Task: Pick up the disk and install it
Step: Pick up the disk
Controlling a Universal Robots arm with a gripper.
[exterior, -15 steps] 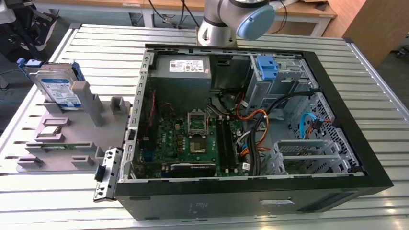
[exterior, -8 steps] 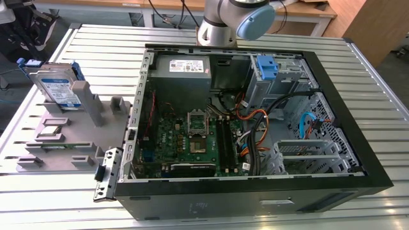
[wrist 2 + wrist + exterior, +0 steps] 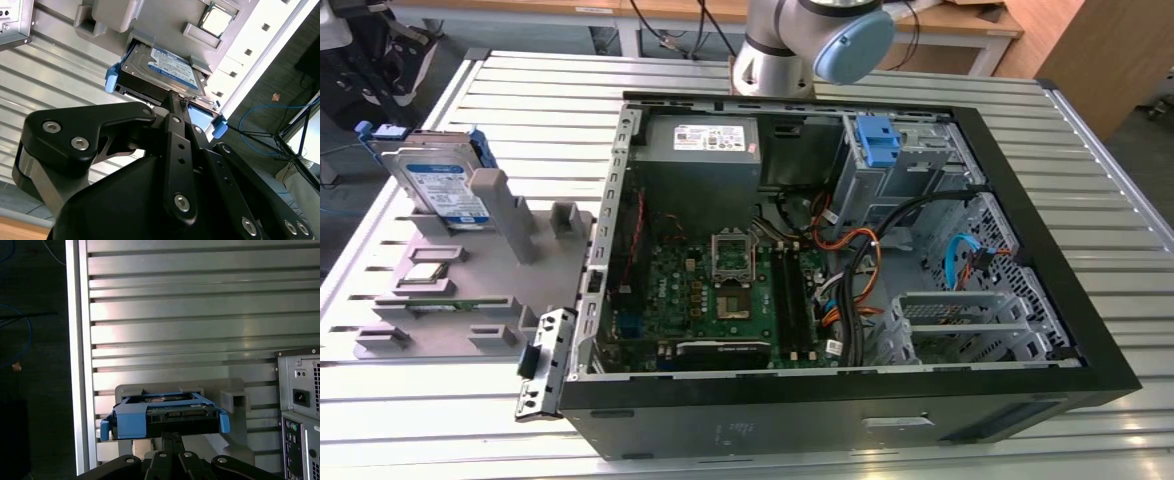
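I count one disk (image 3: 438, 185), one grey holder (image 3: 520, 290), one open computer case (image 3: 1107, 370), one grey power-supply box (image 3: 707, 140), one bare blue bracket (image 3: 874, 140) and one motherboard (image 3: 720, 290), all on one slatted desk (image 3: 454, 440).

Grey holder post (image 3: 503, 208) just beside the disk (image 3: 438, 185), bare slatted table (image 3: 414, 410) around

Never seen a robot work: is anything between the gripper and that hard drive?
Nothing visible. In both wrist views the gripper faces the hard drive, seated in its grey holder, with no object between them.
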